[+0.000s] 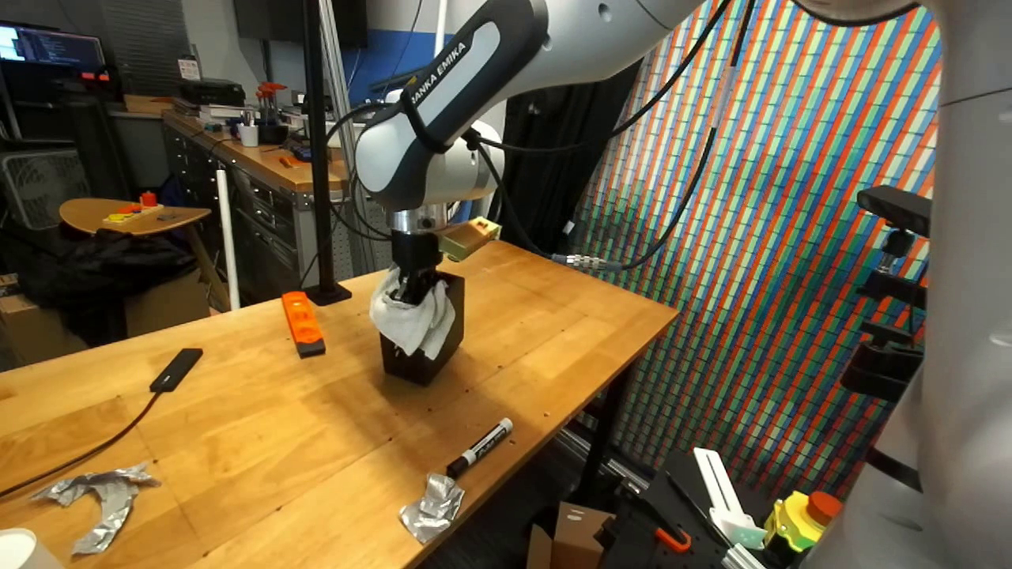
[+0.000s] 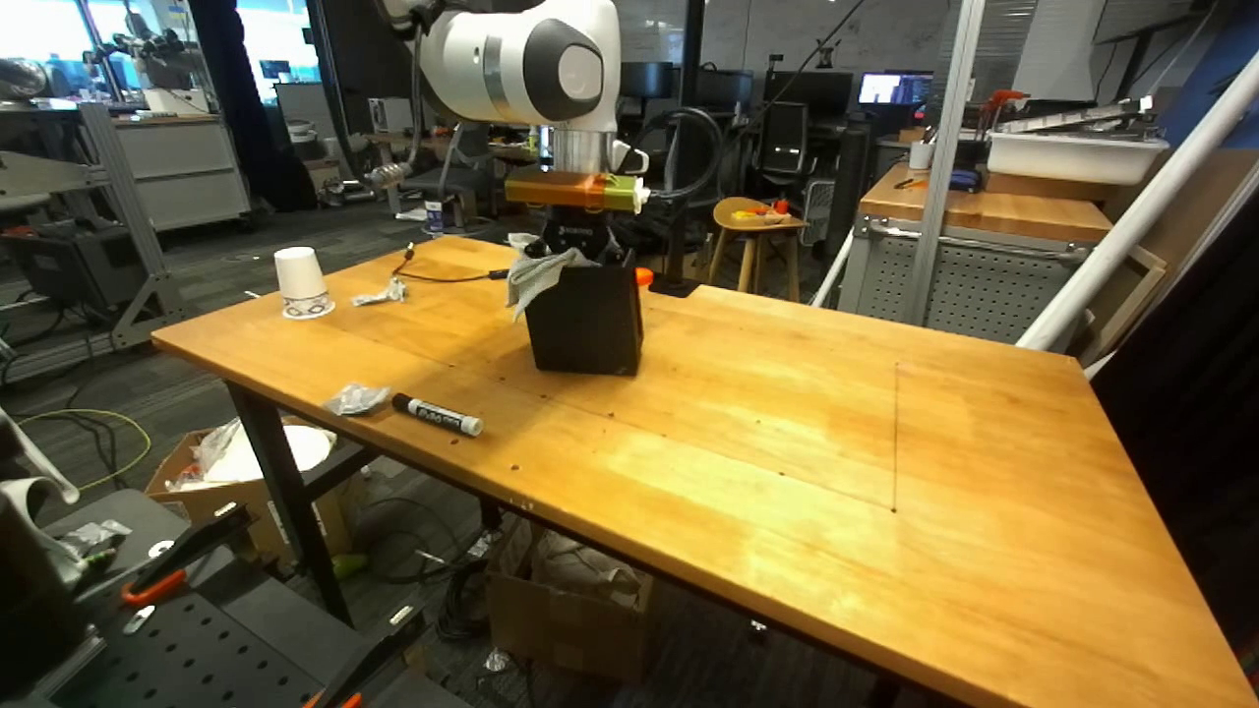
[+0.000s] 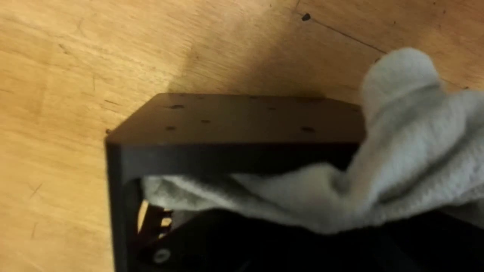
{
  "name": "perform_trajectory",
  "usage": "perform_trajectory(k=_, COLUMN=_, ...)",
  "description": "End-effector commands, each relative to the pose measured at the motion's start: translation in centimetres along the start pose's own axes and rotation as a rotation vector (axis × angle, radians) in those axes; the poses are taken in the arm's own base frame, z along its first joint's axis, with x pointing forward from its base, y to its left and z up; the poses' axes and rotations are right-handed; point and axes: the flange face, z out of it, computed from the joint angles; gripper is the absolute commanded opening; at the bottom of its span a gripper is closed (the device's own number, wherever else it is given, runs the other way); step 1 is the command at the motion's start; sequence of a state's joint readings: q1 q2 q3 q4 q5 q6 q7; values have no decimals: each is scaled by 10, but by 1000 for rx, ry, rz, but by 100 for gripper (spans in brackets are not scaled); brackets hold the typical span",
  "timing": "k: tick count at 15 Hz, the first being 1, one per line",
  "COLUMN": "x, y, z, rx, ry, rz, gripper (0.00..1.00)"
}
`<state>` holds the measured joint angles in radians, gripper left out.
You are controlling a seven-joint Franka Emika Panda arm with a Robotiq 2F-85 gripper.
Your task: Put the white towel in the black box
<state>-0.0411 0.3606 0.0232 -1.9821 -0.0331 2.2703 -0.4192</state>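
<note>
Nearest us in an exterior view stands a white cup (image 1: 24, 551); then we see 2 foil pieces (image 1: 432, 507) on the wooden table (image 1: 261, 431), 1 just beside a marker (image 1: 480, 448). Farther back is the black box (image 2: 587, 329), with the white towel (image 1: 423, 324) partly inside it and draped over its rim. The gripper (image 1: 411, 291) points down into the towel; cloth hides its fingertips, so we cannot tell whether they are apart or together. Beyond lies an orange block (image 1: 300, 322).

Beneath the pincer (image 1: 413, 291), the box (image 2: 587, 324) is standing on the counter (image 2: 836, 442); the towel (image 1: 419, 322) is hanging over the box's rim.
</note>
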Motion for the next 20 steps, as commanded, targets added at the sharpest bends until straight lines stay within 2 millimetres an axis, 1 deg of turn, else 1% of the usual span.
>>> perform_trajectory(k=1, x=9, y=-5, z=27, rx=64, ry=-51, rz=-31, gripper=0)
perform_trajectory(k=4, x=9, y=-10, z=30, rx=87, ry=-67, rz=-39, gripper=0)
perform_trajectory(k=6, x=7, y=-8, z=20, rx=86, ry=-57, rz=-36, gripper=0)
perform_trajectory(k=9, x=-2, y=0, z=3, rx=73, ry=-31, rz=-20, gripper=0)
perform_trajectory(k=12, x=-16, y=15, z=-23, rx=46, ry=7, rz=14, gripper=0)
perform_trajectory(k=15, x=-31, y=25, z=-57, rx=-1, ry=69, rz=46, gripper=0)
perform_trajectory(k=18, x=-43, y=24, z=-86, rx=-36, ry=117, rz=60, gripper=0)
perform_trajectory(k=20, x=-51, y=16, z=-95, rx=-29, ry=138, rz=72, gripper=0)
